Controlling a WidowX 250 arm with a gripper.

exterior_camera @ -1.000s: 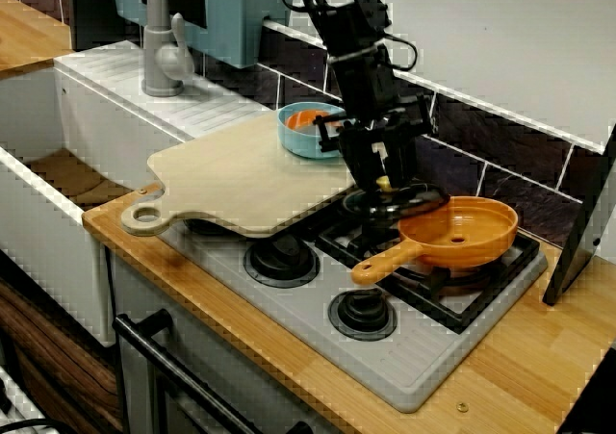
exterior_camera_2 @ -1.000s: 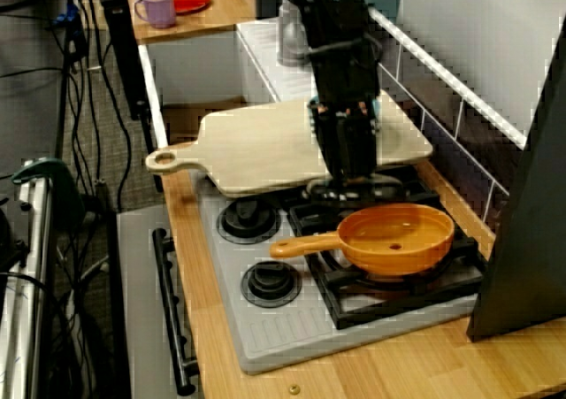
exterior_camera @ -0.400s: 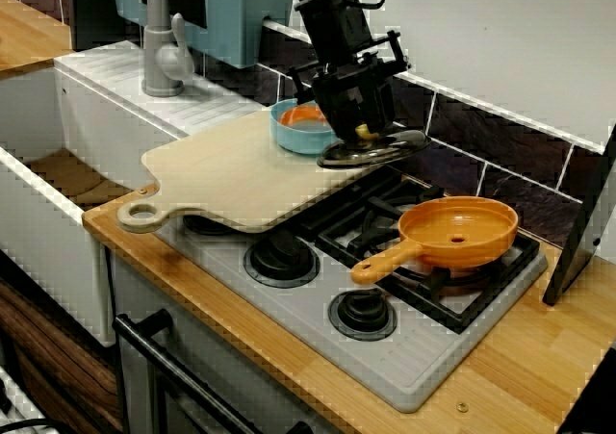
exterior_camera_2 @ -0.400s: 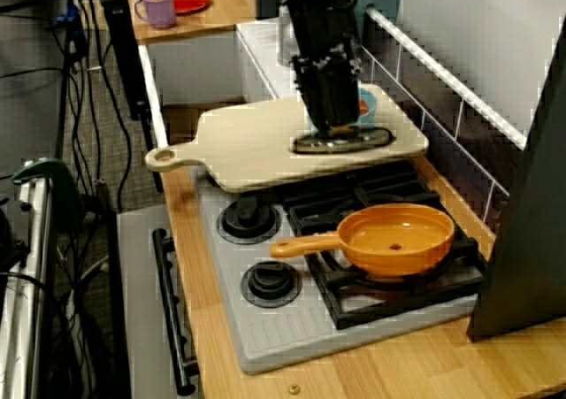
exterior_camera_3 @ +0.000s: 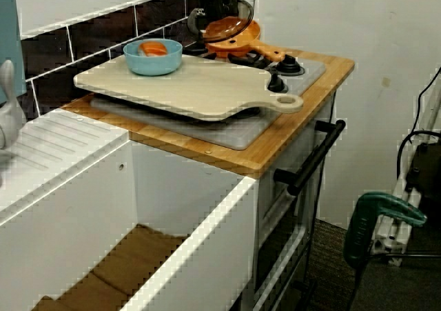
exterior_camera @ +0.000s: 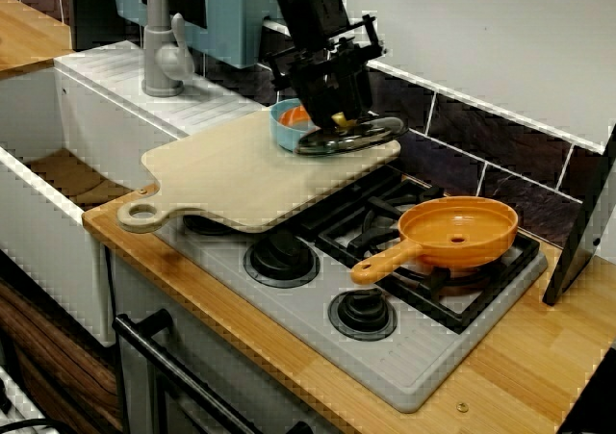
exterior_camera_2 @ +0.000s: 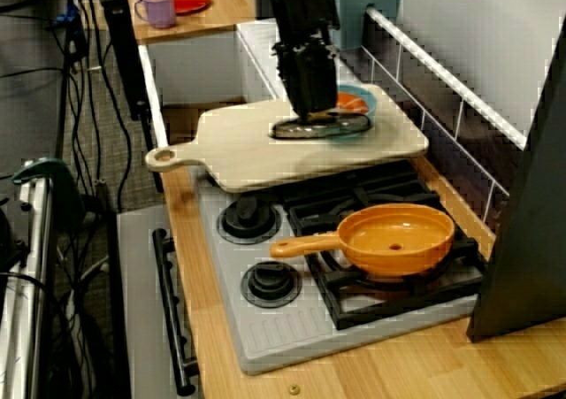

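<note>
In the view from the stove's front, my gripper (exterior_camera: 337,118) is shut on the yellow knob of a round glass lid (exterior_camera: 348,136). The lid hangs tilted, low over the far right part of the wooden cutting board (exterior_camera: 231,174). It partly covers the blue bowl (exterior_camera: 284,131), which holds something orange. In the view from the stove's end, the gripper (exterior_camera_2: 311,107) stands upright over the lid (exterior_camera_2: 320,126), and the bowl (exterior_camera_2: 358,101) shows just behind it. Whether the lid touches the board cannot be told. In the view from the sink side the bowl (exterior_camera_3: 153,56) sits on the board (exterior_camera_3: 193,87).
An orange pan (exterior_camera: 457,230) sits on the stove's back right grate, handle toward the front left. The board overhangs the left burners (exterior_camera: 281,256). A white sink (exterior_camera: 58,193) and grey tap (exterior_camera: 164,39) lie to the left. A dark panel (exterior_camera: 582,232) leans at the far right.
The gripper lifted the lid off the grate next to the orange pan. It carried it left and back, to over the cutting board by the blue bowl.
</note>
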